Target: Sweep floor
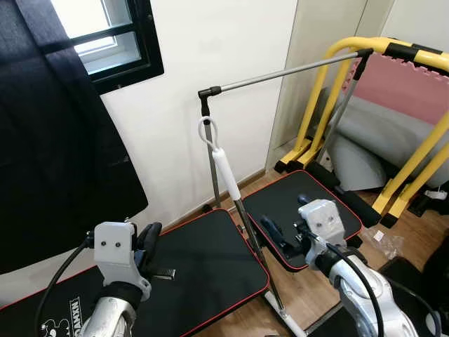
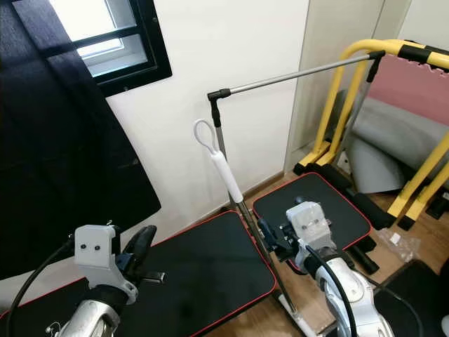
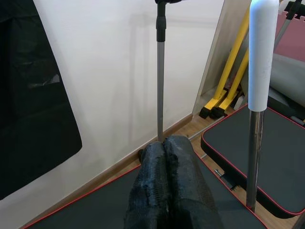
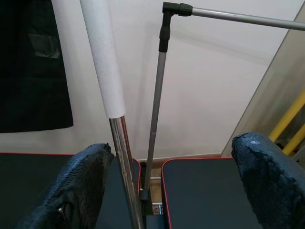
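The broom stands tilted between two black benches. It has a white grip [image 1: 226, 170] with a loop on top and a metal shaft [image 1: 250, 226] running down to the floor. My right gripper [image 1: 279, 239] is open just to the right of the shaft at mid height. In the right wrist view the shaft [image 4: 125, 157] passes between the two spread fingers [image 4: 76, 186], close beside one of them and not clamped. My left gripper [image 1: 149, 240] is raised over the left bench, well left of the broom. Its fingers [image 3: 164, 186] are pressed together and hold nothing.
A grey metal clothes rail [image 1: 280, 73] on a thin post stands right behind the broom, by the white wall. Two red-edged black padded benches stand above the floor. A yellow padded frame [image 1: 330, 91] and grey cushions fill the right. Dark cloth [image 1: 56, 140] hangs at left.
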Robot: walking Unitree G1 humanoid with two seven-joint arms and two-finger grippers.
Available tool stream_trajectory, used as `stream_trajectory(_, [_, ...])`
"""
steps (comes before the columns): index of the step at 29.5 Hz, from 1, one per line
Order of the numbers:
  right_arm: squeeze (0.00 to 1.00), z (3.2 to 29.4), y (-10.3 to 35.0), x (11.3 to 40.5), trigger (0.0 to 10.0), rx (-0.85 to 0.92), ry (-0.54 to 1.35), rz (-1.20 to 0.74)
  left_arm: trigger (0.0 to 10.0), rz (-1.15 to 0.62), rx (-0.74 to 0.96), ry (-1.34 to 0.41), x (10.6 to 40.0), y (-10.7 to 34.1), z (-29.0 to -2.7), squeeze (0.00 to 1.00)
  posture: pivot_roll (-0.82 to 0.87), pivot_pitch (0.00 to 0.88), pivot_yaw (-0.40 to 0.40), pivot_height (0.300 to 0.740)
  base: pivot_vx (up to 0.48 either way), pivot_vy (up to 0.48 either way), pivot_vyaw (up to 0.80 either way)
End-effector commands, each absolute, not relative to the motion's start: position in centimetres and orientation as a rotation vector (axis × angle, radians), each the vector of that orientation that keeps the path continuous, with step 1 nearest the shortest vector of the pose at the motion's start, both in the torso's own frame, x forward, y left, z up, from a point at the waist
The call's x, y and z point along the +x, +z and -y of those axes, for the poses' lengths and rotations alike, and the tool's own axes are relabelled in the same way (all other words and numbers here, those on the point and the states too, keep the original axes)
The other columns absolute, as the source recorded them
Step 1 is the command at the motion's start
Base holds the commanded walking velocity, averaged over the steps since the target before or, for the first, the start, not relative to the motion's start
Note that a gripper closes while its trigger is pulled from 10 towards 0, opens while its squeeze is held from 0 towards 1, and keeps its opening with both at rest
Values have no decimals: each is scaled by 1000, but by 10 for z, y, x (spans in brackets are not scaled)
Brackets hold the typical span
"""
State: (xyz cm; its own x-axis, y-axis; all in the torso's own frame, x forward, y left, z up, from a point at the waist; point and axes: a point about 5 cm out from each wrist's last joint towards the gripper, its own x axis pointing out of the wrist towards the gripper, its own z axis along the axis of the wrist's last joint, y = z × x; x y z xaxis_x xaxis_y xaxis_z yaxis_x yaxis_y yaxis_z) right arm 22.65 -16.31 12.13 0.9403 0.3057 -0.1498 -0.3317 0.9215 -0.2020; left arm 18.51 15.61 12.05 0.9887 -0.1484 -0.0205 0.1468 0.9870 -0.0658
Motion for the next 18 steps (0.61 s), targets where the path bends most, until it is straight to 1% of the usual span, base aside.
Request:
stream_trajectory(1, [0, 164, 116, 227, 10000, -219, 333, -146, 10000, -43, -64, -190, 184, 117, -155, 0, -146, 56, -12, 740, 0, 0, 0])
stream_trajectory(18, [0, 163, 115, 227, 10000, -215, 333, -150, 10000, -45, -65, -193, 184, 116, -155, 0, -147, 50, -10, 740, 0, 0, 0])
